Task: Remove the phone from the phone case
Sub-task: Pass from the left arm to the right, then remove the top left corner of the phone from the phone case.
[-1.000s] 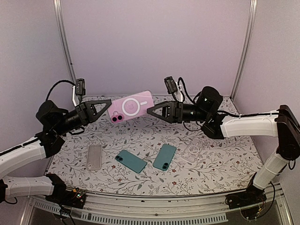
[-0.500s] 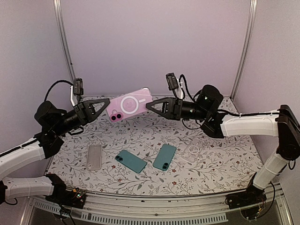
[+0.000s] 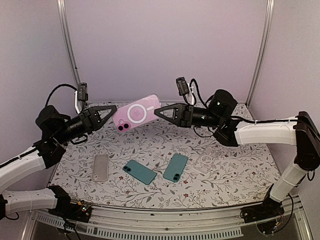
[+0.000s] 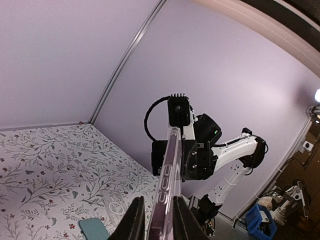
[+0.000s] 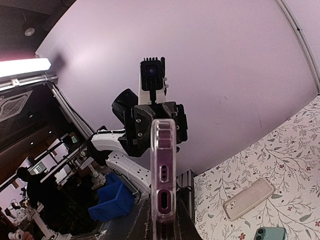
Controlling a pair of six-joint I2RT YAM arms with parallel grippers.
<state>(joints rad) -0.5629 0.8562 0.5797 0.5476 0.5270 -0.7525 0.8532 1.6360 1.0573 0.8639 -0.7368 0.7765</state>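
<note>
In the view from above, the pink phone [image 3: 136, 113] is held in the air over the back part of the flowered tabletop [image 3: 235, 175], a little left of the frame centre. It sits inside its see-through case [image 3: 151, 103], with the camera end lower and to the left. The left claw [image 3: 114, 108] is opening around the left end of the phone, and the right claw [image 3: 157, 111] is clamped on its right end. In the lower half of the frame, a spare case [image 3: 100, 166], a tilted teal phone [image 3: 139, 171] and a second teal phone [image 3: 175, 167] are laid flat on the tabletop, apart from each other.

In the left wrist view, the phone is seen edge-on at the bottom centre. It is between the two dark fingers [image 4: 134, 220], which are opening, and the right arm [image 4: 202, 150] is seen behind it.

In the right wrist view, the phone is again seen edge-on, standing upright in the centre. Its lower end is gripped by the claw, and the left arm [image 5: 127, 142] is seen behind it. The spare case lies at the lower right.
</note>
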